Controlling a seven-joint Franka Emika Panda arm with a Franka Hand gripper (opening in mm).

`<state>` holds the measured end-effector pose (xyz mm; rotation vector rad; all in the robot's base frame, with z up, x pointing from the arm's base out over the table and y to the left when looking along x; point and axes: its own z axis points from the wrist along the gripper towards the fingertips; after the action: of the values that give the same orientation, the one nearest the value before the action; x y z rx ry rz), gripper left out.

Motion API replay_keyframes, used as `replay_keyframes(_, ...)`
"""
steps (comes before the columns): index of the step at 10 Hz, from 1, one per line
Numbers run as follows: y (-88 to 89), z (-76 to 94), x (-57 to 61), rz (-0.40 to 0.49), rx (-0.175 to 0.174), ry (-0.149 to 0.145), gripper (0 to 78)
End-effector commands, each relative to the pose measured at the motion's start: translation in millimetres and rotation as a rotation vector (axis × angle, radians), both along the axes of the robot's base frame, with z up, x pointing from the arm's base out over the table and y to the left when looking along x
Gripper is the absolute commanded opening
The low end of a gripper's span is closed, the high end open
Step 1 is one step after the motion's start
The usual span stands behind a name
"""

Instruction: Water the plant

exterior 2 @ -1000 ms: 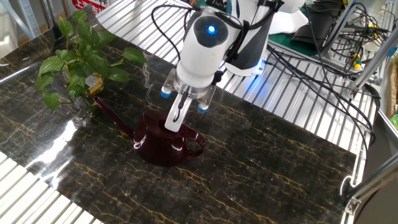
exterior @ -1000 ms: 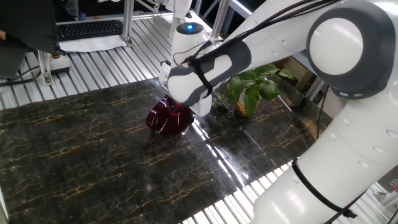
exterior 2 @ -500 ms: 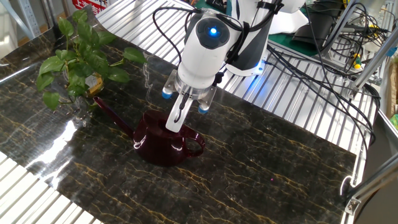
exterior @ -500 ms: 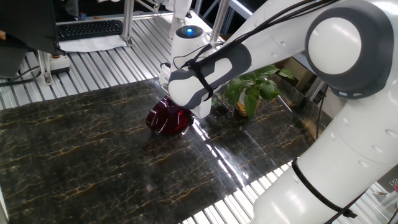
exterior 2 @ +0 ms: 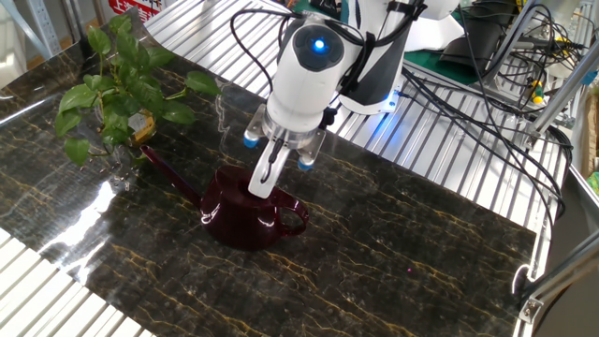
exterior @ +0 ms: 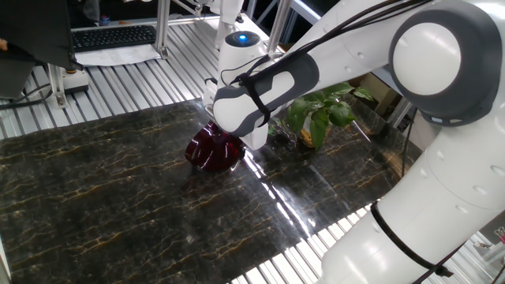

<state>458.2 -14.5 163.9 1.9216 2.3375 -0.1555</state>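
The dark red translucent watering can (exterior 2: pixel 241 221) stands on the dark marble table (exterior 2: pixel 421 234), its long spout (exterior 2: pixel 173 178) pointing left toward the plant. The plant (exterior 2: pixel 112 94), with broad green leaves, stands at the table's far left, apart from the can. My gripper (exterior 2: pixel 260 190) points down onto the can's top opening, its fingers wide apart at the rim. In the one fixed view the can (exterior: pixel 207 150) shows under my arm and the plant (exterior: pixel 319 110) behind it; the fingers are hidden there.
A keyboard (exterior: pixel 114 35) lies on the slatted metal bench behind the table. Cables (exterior 2: pixel 505 65) and a metal frame (exterior 2: pixel 562 94) are at the right. The robot's base (exterior: pixel 442 221) fills the near right corner.
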Motion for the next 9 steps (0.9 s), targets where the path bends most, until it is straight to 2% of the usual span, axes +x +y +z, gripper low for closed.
replay_keyframes(1, 0.1, 4.3, 0.7, -0.015, 0.02, -0.004, 77.4)
replay_keyframes(2, 0.1, 4.3, 0.7, -0.015, 0.02, -0.004, 1.1)
replay_keyframes(9, 0.1, 4.3, 0.7, -0.015, 0.02, -0.004, 1.1)
